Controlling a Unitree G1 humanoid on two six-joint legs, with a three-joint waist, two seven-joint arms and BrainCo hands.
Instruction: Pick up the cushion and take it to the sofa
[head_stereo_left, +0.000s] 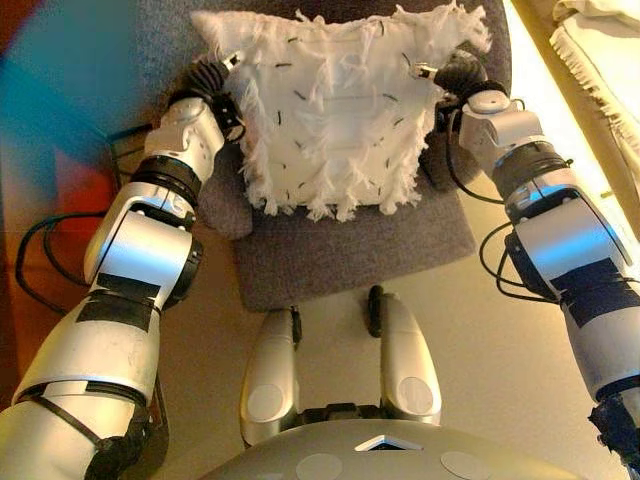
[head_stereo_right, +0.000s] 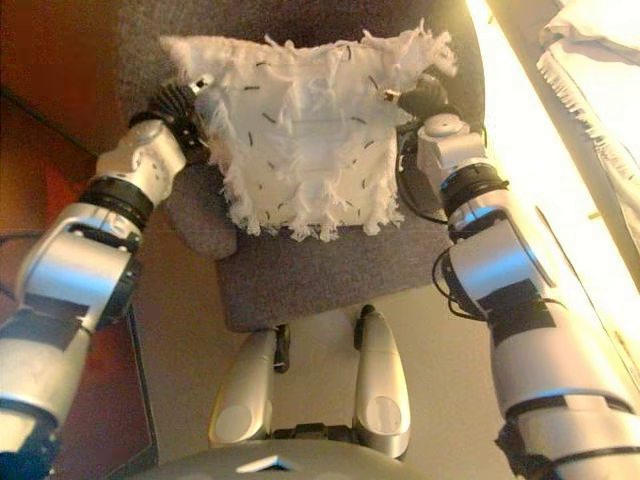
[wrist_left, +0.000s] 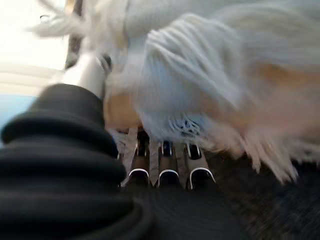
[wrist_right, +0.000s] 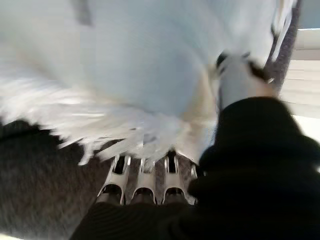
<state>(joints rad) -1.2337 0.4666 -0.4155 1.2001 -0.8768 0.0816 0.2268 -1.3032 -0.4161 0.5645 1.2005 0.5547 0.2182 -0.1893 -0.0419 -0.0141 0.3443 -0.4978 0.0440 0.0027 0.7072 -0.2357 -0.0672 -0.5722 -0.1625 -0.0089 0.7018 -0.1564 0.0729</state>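
Observation:
A white cushion (head_stereo_left: 330, 110) with shaggy fringe and short dark flecks is held up above a grey upholstered seat (head_stereo_left: 350, 250) straight ahead. My left hand (head_stereo_left: 210, 80) is at the cushion's left edge and my right hand (head_stereo_left: 455, 75) at its right edge. In the left wrist view the fingers (wrist_left: 167, 165) run under the cushion (wrist_left: 210, 65) and the thumb (wrist_left: 87, 75) presses on top. The right wrist view shows the same: fingers (wrist_right: 145, 175) beneath the cushion (wrist_right: 125, 60), thumb (wrist_right: 237, 82) above. The fingertips are hidden under the fringe.
The grey seat's front edge is near my body. A white fringed cloth (head_stereo_left: 600, 50) lies at the far right beyond a pale floor strip (head_stereo_left: 560, 110). Red-brown flooring (head_stereo_right: 60, 150) lies to the left of the seat.

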